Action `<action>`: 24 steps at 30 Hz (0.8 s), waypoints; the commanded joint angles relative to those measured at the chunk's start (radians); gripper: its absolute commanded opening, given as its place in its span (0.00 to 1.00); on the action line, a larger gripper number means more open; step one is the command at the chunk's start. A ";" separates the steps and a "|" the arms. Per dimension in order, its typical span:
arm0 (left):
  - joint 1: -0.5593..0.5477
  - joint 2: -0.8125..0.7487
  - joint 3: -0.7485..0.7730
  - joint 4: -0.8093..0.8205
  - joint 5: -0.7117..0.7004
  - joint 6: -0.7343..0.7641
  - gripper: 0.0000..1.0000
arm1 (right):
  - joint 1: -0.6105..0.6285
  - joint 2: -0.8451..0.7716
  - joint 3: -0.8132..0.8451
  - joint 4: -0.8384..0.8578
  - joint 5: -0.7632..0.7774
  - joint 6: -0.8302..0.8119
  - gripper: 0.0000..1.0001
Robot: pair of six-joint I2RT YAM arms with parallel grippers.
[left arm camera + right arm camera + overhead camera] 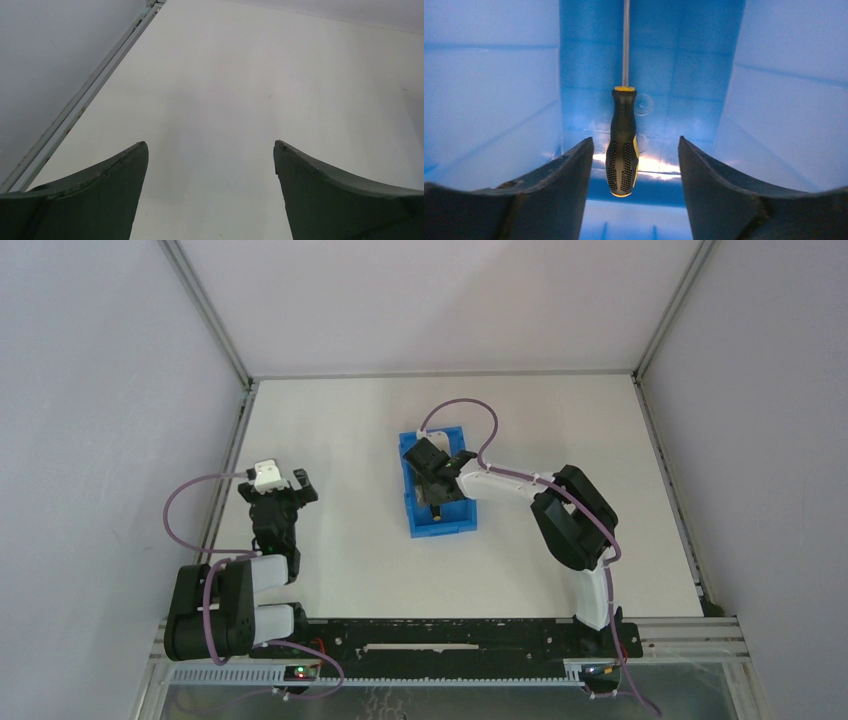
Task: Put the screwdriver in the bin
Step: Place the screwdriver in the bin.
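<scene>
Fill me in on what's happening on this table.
The right gripper is down inside the blue bin with its jaws open. The screwdriver is in the bin between its fingers, shaft pointing away, and neither finger touches it, so the drop looks as good as done. The left gripper is off to the side, open over bare table and holding nothing.

A plain white surface [340, 430] spreads out wide, matte and evenly lit; grey wall panels [90, 390] close it in on the left, at the back and on the right; silver metal rails [207, 310] trace the corners and edges; a black bar [450, 632] runs across the near edge.
</scene>
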 commanded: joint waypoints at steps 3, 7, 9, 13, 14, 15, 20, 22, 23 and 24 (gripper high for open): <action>-0.007 -0.008 0.031 0.028 -0.016 0.024 1.00 | 0.029 -0.113 0.056 -0.056 0.046 0.015 0.70; -0.007 -0.008 0.031 0.028 -0.016 0.025 1.00 | 0.033 -0.158 0.110 -0.114 0.055 0.007 0.67; -0.007 -0.008 0.031 0.028 -0.016 0.025 1.00 | 0.034 -0.172 0.151 -0.151 0.057 0.000 0.67; -0.007 -0.008 0.032 0.028 -0.016 0.024 1.00 | 0.034 -0.175 0.277 -0.251 0.063 -0.028 0.67; -0.007 -0.008 0.031 0.028 -0.016 0.025 1.00 | 0.034 -0.173 0.296 -0.264 0.064 -0.034 0.67; -0.007 -0.008 0.031 0.028 -0.017 0.024 1.00 | 0.035 -0.173 0.338 -0.290 0.066 -0.041 0.67; -0.007 -0.008 0.031 0.028 -0.016 0.025 1.00 | 0.032 -0.151 0.532 -0.395 0.082 -0.093 0.67; -0.007 -0.008 0.031 0.028 -0.016 0.024 1.00 | 0.028 -0.135 0.623 -0.445 0.083 -0.112 0.67; -0.007 -0.008 0.031 0.028 -0.016 0.026 1.00 | 0.026 -0.128 0.670 -0.468 0.084 -0.120 0.67; -0.006 -0.008 0.031 0.028 -0.016 0.025 1.00 | 0.024 -0.120 0.712 -0.487 0.084 -0.128 0.67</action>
